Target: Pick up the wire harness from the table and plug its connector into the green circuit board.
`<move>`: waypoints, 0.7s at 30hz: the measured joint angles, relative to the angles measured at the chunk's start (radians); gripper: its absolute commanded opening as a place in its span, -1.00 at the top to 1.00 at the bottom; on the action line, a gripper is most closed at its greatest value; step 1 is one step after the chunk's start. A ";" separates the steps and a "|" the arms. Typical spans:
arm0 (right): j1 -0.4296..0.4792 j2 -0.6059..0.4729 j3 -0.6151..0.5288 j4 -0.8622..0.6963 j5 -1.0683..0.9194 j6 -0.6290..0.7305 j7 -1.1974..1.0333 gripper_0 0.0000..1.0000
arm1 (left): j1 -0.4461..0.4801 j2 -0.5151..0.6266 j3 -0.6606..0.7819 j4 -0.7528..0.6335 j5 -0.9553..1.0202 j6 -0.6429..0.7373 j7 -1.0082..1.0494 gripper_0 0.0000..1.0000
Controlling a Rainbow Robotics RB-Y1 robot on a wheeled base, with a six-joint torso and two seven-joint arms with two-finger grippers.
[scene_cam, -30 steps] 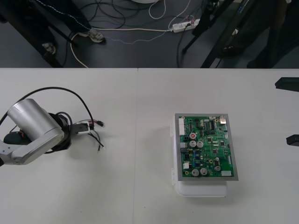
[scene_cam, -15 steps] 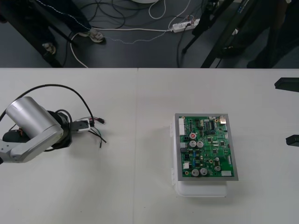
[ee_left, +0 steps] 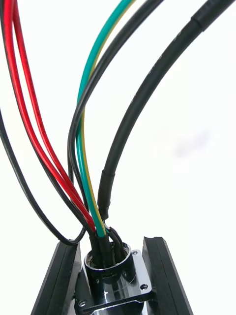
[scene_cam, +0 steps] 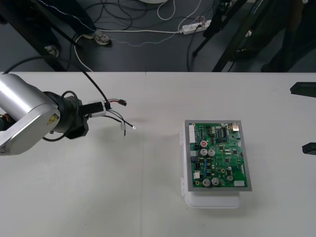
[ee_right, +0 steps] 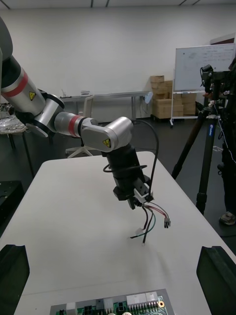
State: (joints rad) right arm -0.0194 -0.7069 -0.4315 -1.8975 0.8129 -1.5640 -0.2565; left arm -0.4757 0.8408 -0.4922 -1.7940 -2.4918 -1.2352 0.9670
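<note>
The left gripper (scene_cam: 96,108) is hovering well left of the green circuit board (scene_cam: 218,155), its jaws pinching the harness's flanged metal socket (ee_left: 112,268); the wires (scene_cam: 121,123) and black plug (scene_cam: 121,102) are trailing toward the board; the right gripper (scene_cam: 305,118) is waiting right of the board, jaws spread.

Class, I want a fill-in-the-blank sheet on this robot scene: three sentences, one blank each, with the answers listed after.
The left hand grips the wire harness by its round metal ____.
The green circuit board sits on a ____ base.
The right hand is parked at the table's right side with its fingers ____.
Missing words: socket, white, open.
</note>
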 measured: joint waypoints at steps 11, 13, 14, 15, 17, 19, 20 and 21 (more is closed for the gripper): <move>-0.003 0.000 0.000 0.001 -0.015 0.000 -0.029 -1.00 | 0.026 -0.001 0.264 -0.249 0.052 -0.181 -0.015 1.00; -0.004 0.000 0.000 0.001 -0.017 0.000 -0.029 -1.00 | 0.033 -0.006 0.315 -0.283 0.061 -0.206 -0.015 1.00; -0.004 0.000 0.000 0.001 -0.017 0.000 -0.029 -1.00 | 0.036 -0.011 0.338 -0.300 0.063 -0.218 -0.015 1.00; -0.004 0.000 0.000 0.001 -0.018 0.000 -0.030 -1.00 | 0.038 -0.019 0.362 -0.317 0.063 -0.232 -0.015 1.00; -0.006 0.000 0.000 0.001 -0.019 0.000 -0.032 -1.00 | 0.040 -0.041 0.408 -0.349 0.063 -0.257 -0.017 1.00; -0.008 0.000 0.000 0.001 -0.028 0.000 -0.047 -1.00 | 0.040 -0.074 0.456 -0.383 0.064 -0.277 -0.024 1.00; -0.009 0.000 0.001 0.001 -0.035 0.000 -0.058 -1.00 | 0.040 -0.090 0.473 -0.397 0.064 -0.284 -0.027 1.00; -0.011 0.000 0.002 0.001 -0.043 0.000 -0.064 -1.00 | 0.040 -0.108 0.493 -0.413 0.064 -0.289 -0.032 1.00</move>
State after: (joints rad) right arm -0.0305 -0.7070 -0.4300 -1.8967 0.7698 -1.5641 -0.3204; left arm -0.4352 0.7328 0.0008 -2.2068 -2.4280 -1.5244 0.9353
